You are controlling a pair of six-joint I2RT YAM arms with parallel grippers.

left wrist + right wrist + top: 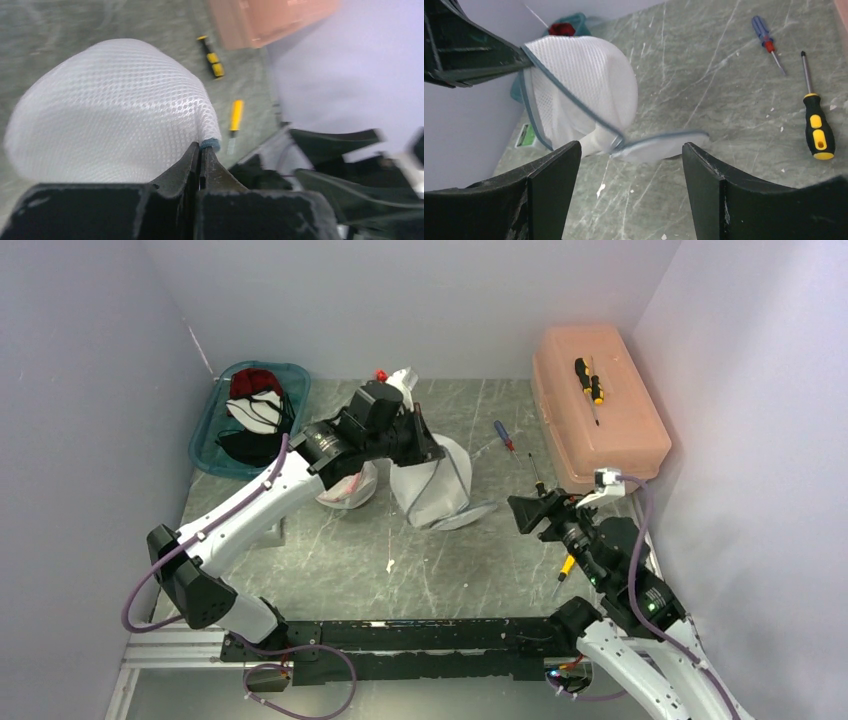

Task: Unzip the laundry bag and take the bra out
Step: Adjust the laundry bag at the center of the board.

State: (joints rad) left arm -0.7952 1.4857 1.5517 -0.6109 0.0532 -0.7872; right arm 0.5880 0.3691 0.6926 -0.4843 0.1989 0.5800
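Note:
The laundry bag (440, 485) is a white mesh pouch with blue-grey trim, held up over mid-table. My left gripper (430, 450) is shut on its trimmed upper edge; in the left wrist view the jaws (202, 148) pinch the trim beside the mesh (110, 110). In the right wrist view the bag (589, 85) hangs from that grip, with a flap (659, 147) hanging open above the table and the zip partly parted. My right gripper (630, 150) is open and short of the flap, to the bag's right (525, 512). The bra is hidden.
A teal tray (205, 445) of garments sits at the back left, and a crumpled white item (350, 490) lies beside the bag. A pink toolbox (600, 420) carries a yellow-black screwdriver (590, 380). A blue-red screwdriver (764, 37) and a yellow-handled one (816, 125) lie on the table.

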